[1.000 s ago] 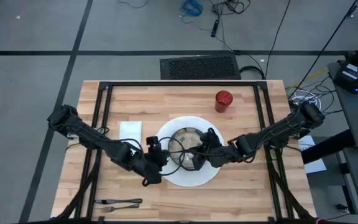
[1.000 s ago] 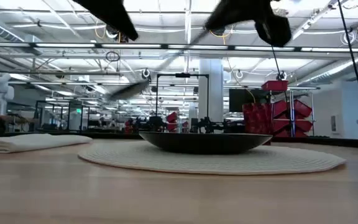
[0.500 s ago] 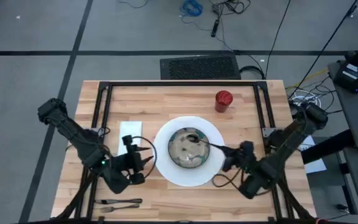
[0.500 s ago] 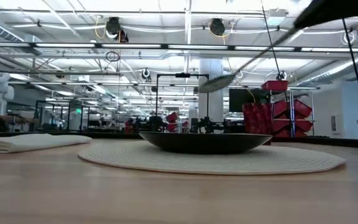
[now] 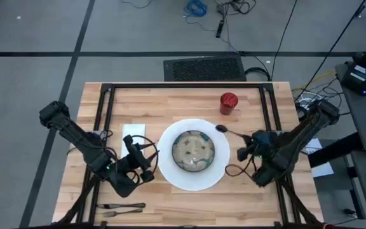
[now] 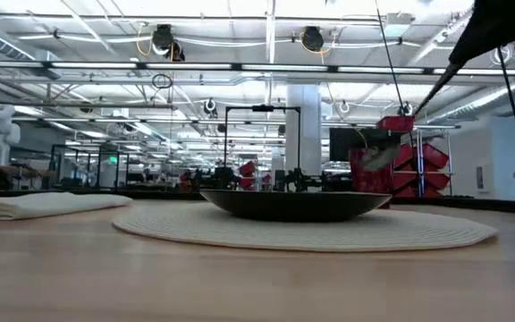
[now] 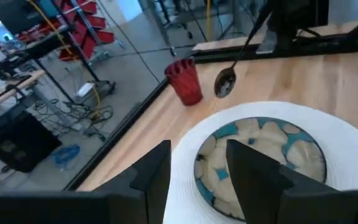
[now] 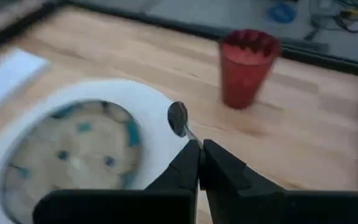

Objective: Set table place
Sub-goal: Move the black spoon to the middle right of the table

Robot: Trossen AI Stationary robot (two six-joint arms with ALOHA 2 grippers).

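Wooden table (image 5: pixel 189 203), seen from above: a large white plate (image 5: pixel 219 166) sits near the centre, and a speckled beige bowl (image 5: pixel 193 151) with blue-green patches rests in the middle of it. A small red cup (image 5: pixel 228 102) stands upright on the far side of the table, apart from the plate's rim, toward the right arm's side. A white napkin (image 5: pixel 132 131) lies flat on the wood beside the plate on the left arm's side, partly covered by that arm. Two dark pieces of cutlery (image 5: pixel 121 208) lie side by side near the front edge on the same side, well apart from the plate. The right gripper (image 5: pixel 246 148) is just off the plate's right rim, fingers pinched tight on the handle of a dark spoon (image 5: pixel 222 129); the spoon's bowl end hangs between the plate's rim and the red cup (the low view shows it in the air, tilted, with the handle slanting up to the gripper). In the right wrist view the spoon (image 8: pixel 178 117) sticks out past the closed fingertips, over the plate's edge. The left gripper (image 5: pixel 146 160) sits just beside the plate's left rim, fingers parted narrowly and holding nothing; the left wrist view looks across the bowl toward the cup.
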